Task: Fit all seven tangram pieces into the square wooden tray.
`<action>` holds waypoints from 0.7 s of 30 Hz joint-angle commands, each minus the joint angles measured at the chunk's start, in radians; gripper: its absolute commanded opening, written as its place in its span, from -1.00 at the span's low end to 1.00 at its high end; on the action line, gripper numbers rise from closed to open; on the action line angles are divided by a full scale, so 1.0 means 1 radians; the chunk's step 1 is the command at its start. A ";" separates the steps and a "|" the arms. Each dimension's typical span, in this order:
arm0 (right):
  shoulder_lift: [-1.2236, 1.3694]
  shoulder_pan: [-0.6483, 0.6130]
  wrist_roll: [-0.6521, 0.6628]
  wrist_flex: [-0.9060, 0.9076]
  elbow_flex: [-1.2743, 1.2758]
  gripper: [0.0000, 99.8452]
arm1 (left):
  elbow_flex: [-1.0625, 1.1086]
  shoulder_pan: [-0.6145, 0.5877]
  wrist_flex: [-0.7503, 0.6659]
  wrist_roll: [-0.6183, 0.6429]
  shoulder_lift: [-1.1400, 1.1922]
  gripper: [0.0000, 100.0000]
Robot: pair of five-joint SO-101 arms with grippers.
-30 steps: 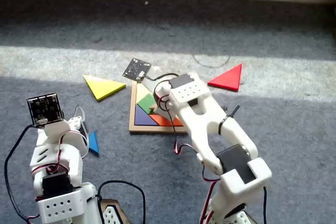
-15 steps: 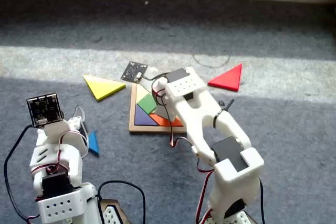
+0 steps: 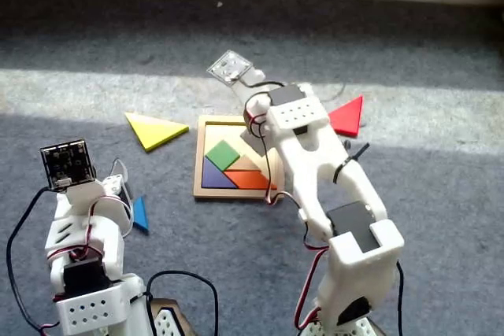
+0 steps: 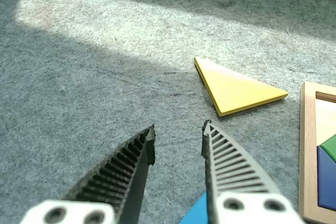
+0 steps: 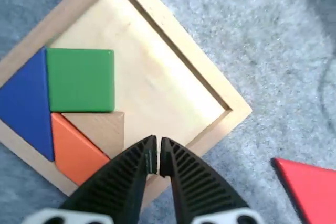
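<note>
The square wooden tray lies mid-table. It holds a green square, a blue triangle, an orange parallelogram and a plain wood triangle. My right gripper hangs shut and empty above the tray's bare floor, beside the wood triangle. A red triangle lies right of the tray and a yellow triangle lies left of it. My left gripper is open over carpet, short of the yellow triangle. A small blue piece lies under that gripper.
Everything rests on grey carpet with a sunlit band across the far half. The right arm covers the tray's right edge. A thin cable lies beyond the tray. The left arm's base stands at the near left.
The right arm has drawn back from the tray's left part toward its far right corner, uncovering the pieces inside. The left arm has not moved.
</note>
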 commanded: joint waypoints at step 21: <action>0.082 -0.077 -0.025 0.007 -0.031 -0.98 | -0.008 -0.010 -0.002 0.002 -0.008 -0.66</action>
